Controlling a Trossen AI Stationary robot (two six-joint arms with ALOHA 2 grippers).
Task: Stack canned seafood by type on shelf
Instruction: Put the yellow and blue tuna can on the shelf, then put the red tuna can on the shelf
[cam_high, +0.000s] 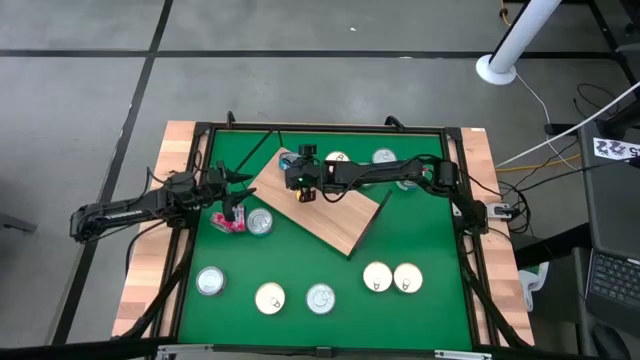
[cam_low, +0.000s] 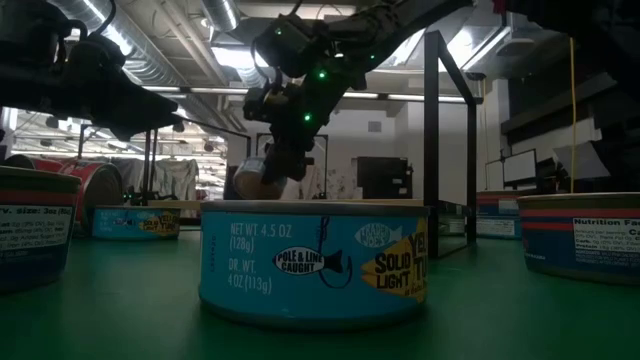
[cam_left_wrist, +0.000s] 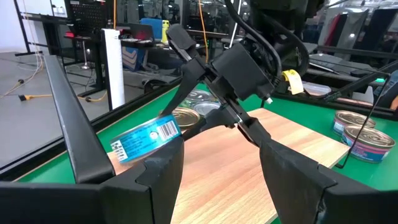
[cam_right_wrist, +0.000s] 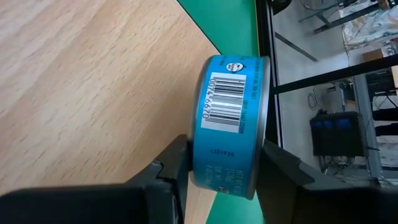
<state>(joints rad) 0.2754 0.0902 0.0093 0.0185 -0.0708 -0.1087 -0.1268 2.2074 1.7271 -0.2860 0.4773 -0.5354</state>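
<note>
Tin clamped in right pincer above shelf

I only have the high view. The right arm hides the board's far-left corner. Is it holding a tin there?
Observer: Yes. The right wrist view shows the right gripper shut on a blue-labelled tin turned on edge.
Operator: Where do the fingers press?
Observer: On its two flat ends; the barcode side faces the wrist camera.
Operator: Is the other arm carrying anything?
Observer: No. Its wrist view shows the left gripper open and empty, pointing across the shelf.
</note>
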